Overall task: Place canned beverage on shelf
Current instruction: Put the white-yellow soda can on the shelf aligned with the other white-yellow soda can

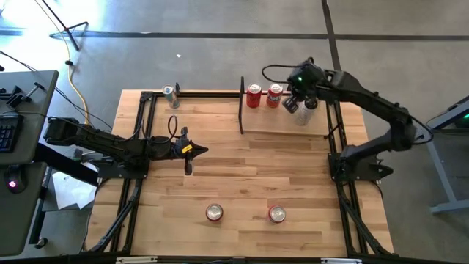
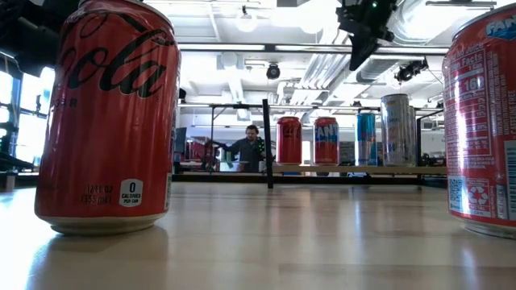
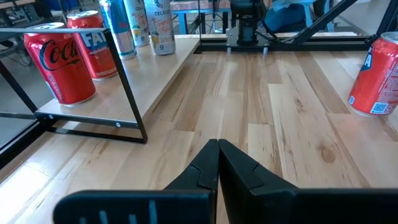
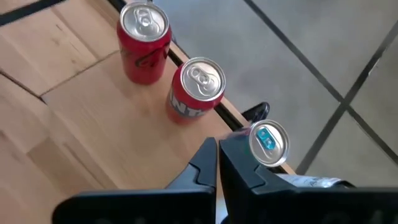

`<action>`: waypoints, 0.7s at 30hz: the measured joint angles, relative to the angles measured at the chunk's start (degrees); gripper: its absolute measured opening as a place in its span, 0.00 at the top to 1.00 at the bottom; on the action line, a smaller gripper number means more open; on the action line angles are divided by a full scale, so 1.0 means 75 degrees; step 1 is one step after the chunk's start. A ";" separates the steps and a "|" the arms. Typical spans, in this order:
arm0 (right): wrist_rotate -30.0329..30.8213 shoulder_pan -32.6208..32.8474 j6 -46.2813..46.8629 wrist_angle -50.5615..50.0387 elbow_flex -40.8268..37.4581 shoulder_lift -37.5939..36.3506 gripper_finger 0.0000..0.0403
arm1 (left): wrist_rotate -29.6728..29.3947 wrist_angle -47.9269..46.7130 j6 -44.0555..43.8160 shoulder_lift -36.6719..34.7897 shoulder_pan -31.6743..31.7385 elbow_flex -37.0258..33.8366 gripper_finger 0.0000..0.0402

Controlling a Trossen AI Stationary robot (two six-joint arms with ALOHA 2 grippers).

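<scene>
Claws: right claw closed, empty, above the shelf; left claw closed, empty, mid-counter.
Shelf: five cans standing there, red can nearest the divider.
Remaining: three cans on the counter, apparently awaiting pickup.

wood table, 2 red cans, shelf with 5 cans

Grey concrete floor with dark seams surrounds the table; a desk sits at the frame's left (keyboard partly visible).
</scene>
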 joint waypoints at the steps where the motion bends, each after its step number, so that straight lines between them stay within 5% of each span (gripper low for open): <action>1: -0.0003 0.0000 0.0009 -0.0202 0.0204 0.0128 1.00 | 0.0000 -0.0003 0.0000 0.0003 0.0000 0.0000 1.00; 6: -0.0014 0.0000 0.0089 -0.0559 0.0656 0.0426 1.00 | 0.0000 -0.0006 -0.0002 0.0002 0.0000 0.0000 1.00; 21: -0.0257 -0.0083 0.0065 -0.0353 -0.0388 0.0439 1.00 | 0.0000 -0.0003 0.0009 0.0002 0.0000 0.0000 1.00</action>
